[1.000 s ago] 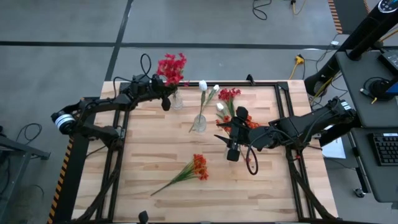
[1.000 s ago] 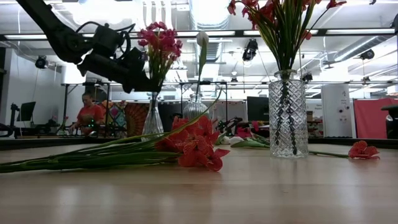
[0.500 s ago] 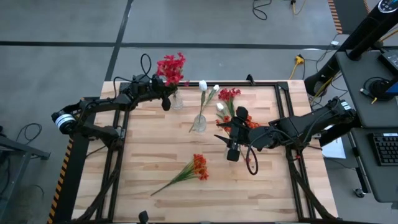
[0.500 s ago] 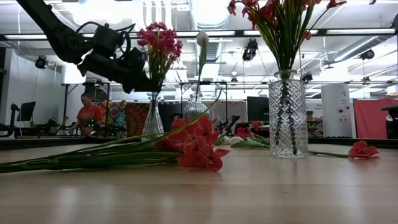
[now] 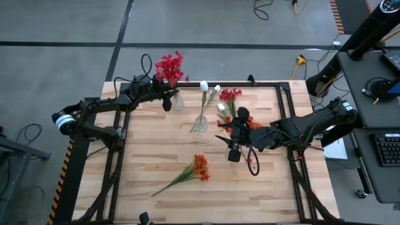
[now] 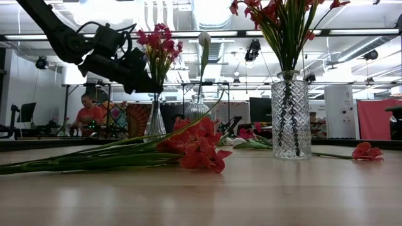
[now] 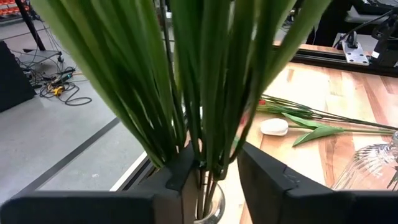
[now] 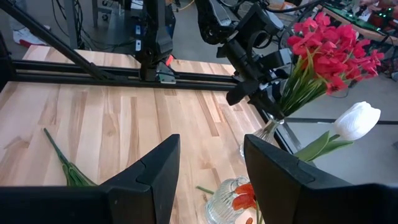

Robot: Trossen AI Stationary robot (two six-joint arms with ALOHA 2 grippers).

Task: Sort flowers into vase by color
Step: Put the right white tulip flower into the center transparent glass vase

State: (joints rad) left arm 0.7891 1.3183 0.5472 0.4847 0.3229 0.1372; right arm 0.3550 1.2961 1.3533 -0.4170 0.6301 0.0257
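Left gripper [image 5: 167, 98]: upper left of the high frame, at the crimson flowers [image 5: 170, 66]. In the left wrist view the two fingers [image 7: 186, 171] stand either side of the green stalks above the vase mouth, with a visible gap; parted, not clamping.
Crimson flowers: stalks standing in the narrow clear vase [image 5: 178, 101] at the table's far edge, heads leaning out over the edge.
Right gripper [image 5: 234, 152]: centre of the high frame, right of middle, above the cut-glass vase [image 6: 290, 115]. Fingers spread apart, holding nothing, as the right wrist view shows.
Cut-glass vase: upright, holds orange-red stems [image 6: 276, 19].
White buds [image 5: 204, 85]: one in the round glass vase [image 5: 200, 124], upper centre; two more lying on the table [image 5: 156, 150] just beside it.
Loose orange-red bunch [image 5: 200, 167]: flat on the boards, lower centre, apart from both grippers.
Background: a person [image 6: 89, 115] at a bench, left of the low frame.
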